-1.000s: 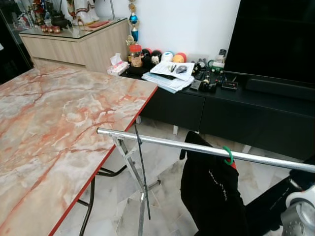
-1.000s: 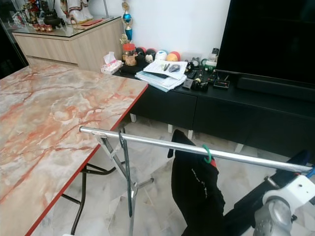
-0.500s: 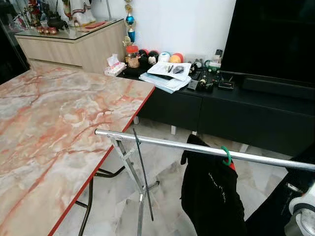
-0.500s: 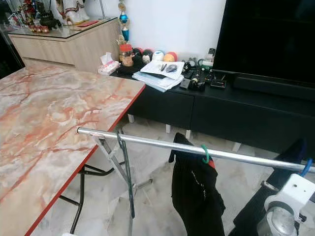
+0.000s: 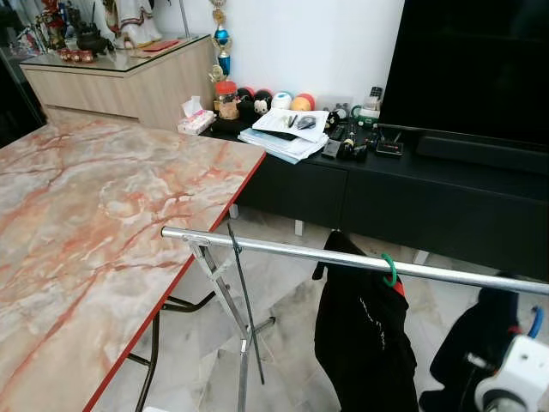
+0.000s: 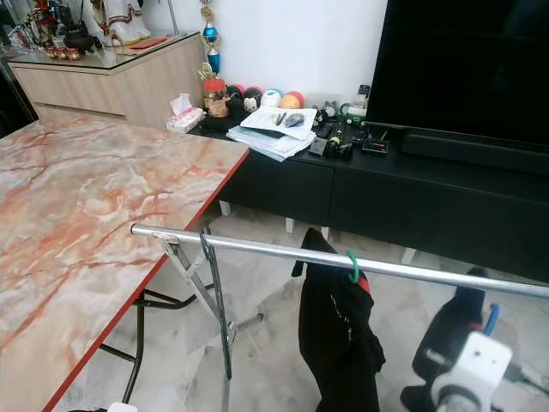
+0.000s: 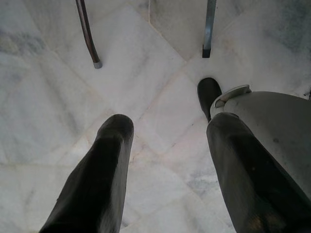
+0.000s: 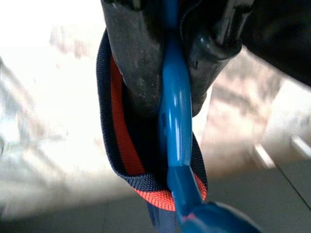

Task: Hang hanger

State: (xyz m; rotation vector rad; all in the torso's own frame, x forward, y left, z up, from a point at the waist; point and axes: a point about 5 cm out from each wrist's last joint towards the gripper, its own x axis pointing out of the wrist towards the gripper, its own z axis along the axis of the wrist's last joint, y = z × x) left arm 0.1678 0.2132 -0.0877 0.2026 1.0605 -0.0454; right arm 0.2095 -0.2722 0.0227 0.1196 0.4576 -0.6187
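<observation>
A marble-patterned table (image 5: 94, 215) with a red edge takes up the left side. Beyond it stand a wooden sideboard (image 5: 129, 81) and a low black cabinet (image 5: 386, 193) cluttered with papers (image 5: 287, 137) and small items, under a large dark screen (image 5: 480, 69). The left gripper (image 7: 163, 160) hangs low over the pale tiled floor (image 7: 48, 111), its two black fingers (image 7: 99, 179) spread wide and empty. A silver rail (image 5: 283, 251) runs from the table's edge across to the right, just in front of the cabinet. A black garment (image 5: 364, 330) hangs from it on a green hook (image 5: 390, 269). At the far right, just below the rail, the right gripper (image 8: 167, 104) pinches the blue hanger (image 8: 174, 126), which carries a dark garment with an orange-lined collar (image 8: 119, 131). Its blue hook (image 5: 535, 321) sits beside the rail, not over it.
</observation>
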